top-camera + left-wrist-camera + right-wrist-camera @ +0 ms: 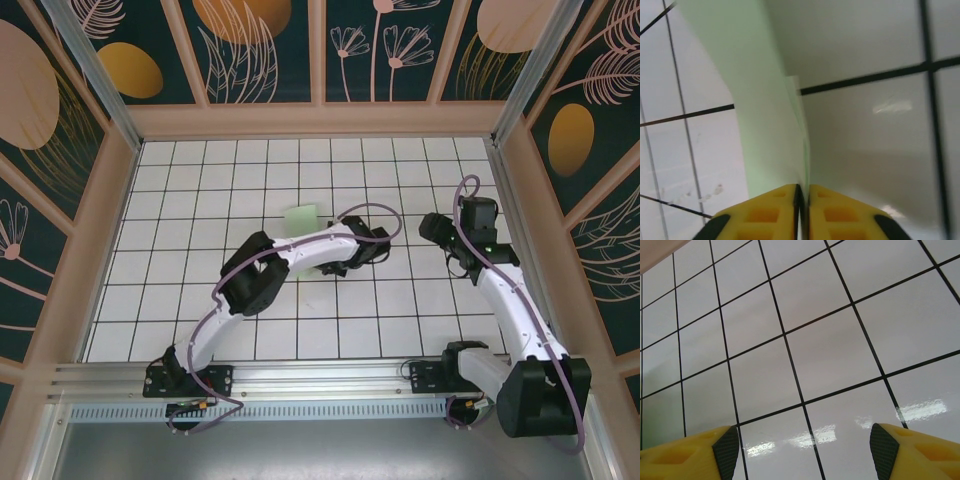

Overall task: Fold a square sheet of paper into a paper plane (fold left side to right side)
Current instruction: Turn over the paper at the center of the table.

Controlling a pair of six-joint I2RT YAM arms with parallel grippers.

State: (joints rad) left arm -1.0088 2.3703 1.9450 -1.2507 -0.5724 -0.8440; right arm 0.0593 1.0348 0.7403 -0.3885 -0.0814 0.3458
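On the white grid table [200,200], walled in by floral panels, the square sheet of paper [760,125] lies mid-table under the left arm. One edge is lifted into the left gripper [801,192], whose yellow fingers are pinched almost together on it. The right gripper [802,440] hangs spread wide over bare tiles. The sheet looks thin, limp and easily creased, so it is probably best held lightly at an edge.

pale green paper sheet [760,125], folded, one edge raised mid-table
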